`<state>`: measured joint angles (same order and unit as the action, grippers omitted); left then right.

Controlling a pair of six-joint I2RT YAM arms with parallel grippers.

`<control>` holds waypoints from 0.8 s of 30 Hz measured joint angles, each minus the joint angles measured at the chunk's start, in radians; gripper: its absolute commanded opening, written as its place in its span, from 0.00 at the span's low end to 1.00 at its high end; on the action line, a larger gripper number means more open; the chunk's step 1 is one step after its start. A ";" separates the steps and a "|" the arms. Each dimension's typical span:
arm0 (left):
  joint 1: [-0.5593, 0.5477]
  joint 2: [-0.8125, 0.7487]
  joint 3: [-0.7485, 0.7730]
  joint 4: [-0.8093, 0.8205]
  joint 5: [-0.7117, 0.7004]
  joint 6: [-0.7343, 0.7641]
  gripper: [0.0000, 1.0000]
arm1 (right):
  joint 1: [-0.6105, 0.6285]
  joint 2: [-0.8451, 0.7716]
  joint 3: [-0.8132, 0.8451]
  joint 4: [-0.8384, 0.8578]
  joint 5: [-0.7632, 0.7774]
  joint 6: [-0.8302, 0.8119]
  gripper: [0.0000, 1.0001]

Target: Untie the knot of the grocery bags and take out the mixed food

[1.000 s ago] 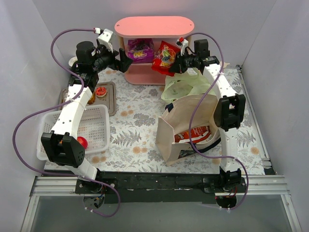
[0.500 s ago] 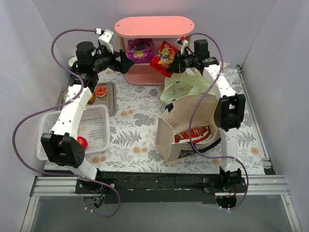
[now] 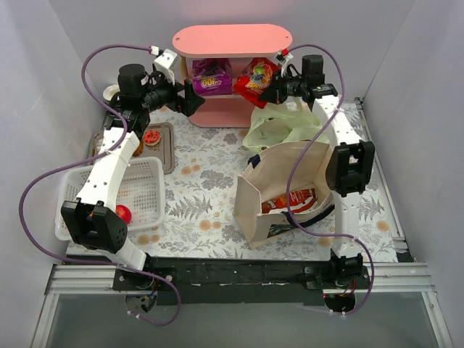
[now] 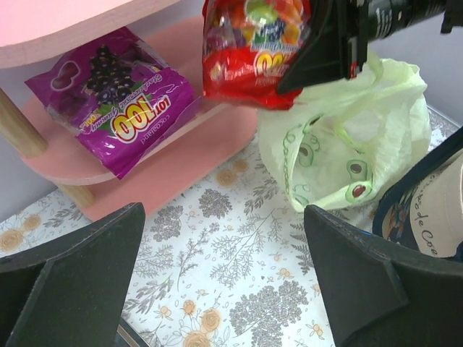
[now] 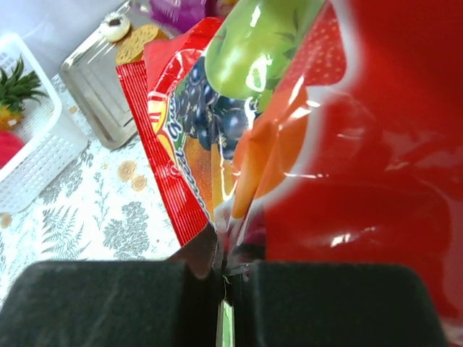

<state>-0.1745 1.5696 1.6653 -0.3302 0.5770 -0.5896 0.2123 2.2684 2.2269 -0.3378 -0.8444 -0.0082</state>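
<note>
Red snack packet [image 5: 304, 144] pinched by its lower edge between the pressed-together fingers of the right gripper [image 5: 221, 271], level with the lower tier of the pink shelf [image 3: 230, 40]. Left gripper [image 4: 224, 282] spread wide and empty, with a purple packet [image 4: 116, 94] ahead of it on that tier. Below the right fingers the plastic bag [image 3: 279, 127] lies slack, apparently unknotted. Another packet [image 3: 293, 199] lies inside the tote [image 3: 275, 163]; unloading appears well advanced but unfinished.

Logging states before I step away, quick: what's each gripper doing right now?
Left gripper: open, holding nothing.
Right gripper: shut on the red snack packet.
</note>
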 measured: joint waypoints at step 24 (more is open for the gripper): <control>-0.026 -0.018 0.000 -0.088 -0.019 0.092 0.92 | 0.006 -0.040 -0.019 0.150 0.037 0.058 0.48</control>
<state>-0.2005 1.5517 1.6653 -0.4183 0.5579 -0.4976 0.2184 2.2280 2.2082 -0.1879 -0.8070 0.0502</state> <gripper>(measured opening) 0.921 0.453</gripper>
